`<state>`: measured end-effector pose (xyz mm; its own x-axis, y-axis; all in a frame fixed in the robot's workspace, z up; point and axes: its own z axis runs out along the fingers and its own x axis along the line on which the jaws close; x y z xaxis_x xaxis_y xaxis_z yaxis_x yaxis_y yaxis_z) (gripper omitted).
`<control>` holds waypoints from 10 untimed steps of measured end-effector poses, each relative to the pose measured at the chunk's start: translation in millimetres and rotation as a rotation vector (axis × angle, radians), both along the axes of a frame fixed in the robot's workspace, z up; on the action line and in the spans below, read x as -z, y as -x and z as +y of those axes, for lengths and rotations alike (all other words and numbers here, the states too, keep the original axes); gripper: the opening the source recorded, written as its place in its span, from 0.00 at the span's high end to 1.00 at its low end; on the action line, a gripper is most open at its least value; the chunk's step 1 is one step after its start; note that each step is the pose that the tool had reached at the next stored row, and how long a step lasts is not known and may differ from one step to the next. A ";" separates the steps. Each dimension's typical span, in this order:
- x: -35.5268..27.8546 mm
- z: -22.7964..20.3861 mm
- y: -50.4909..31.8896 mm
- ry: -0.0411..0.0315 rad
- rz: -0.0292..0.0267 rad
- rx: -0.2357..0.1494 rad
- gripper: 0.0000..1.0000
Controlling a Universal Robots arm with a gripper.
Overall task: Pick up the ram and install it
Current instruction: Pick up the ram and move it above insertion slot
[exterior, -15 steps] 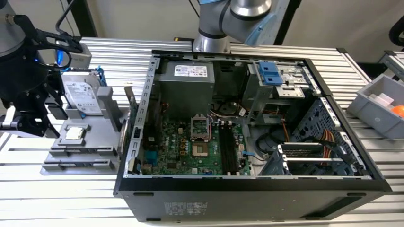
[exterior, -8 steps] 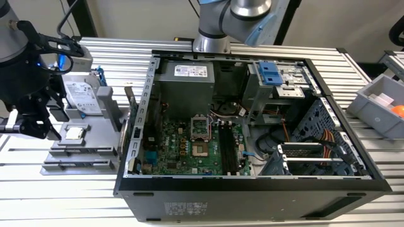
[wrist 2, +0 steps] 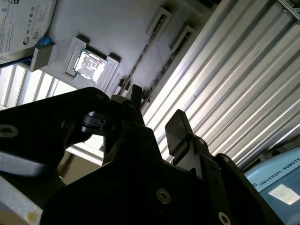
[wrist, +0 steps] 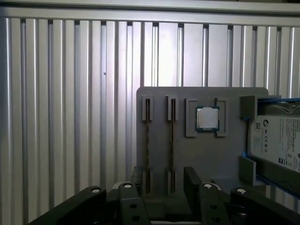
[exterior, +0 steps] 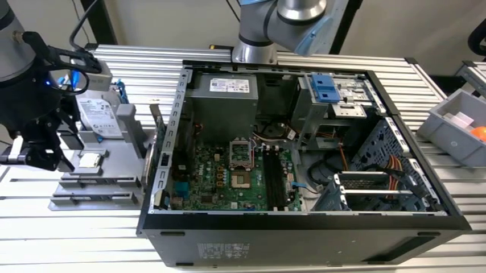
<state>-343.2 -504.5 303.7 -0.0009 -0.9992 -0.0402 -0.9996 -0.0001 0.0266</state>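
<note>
Gripper (wrist: 164, 173) released, empty; ram (wrist: 171, 140) just below, seated in tray (wrist: 206, 159) (unpicked, install left).

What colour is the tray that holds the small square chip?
Plain grey tray, best seen in the first wrist view; the chip on it is silver.

Setting: robotics lab bench. Evidence:
- The worktop (exterior: 76, 239) is ribbed aluminium profile, as used for test rigs.
- An industrial robot arm base (exterior: 254, 48) stands just behind an opened computer case (exterior: 304, 242).
- A grey moulded parts fixture (exterior: 91, 196) lies beside the case, at the exterior view's left.
- A grey parts bin (exterior: 448, 125) sits off the case's other side.
- A black two-finger hand (wrist: 164, 176) hangs near the fixture.
</note>
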 end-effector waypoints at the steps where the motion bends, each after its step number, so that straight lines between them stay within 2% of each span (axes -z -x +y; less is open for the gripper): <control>1: 0.7 -0.4 0.0 0.0000 0.0000 0.000 0.00; 10: 6.9 -3.0 0.0 0.0001 0.0001 0.000 0.00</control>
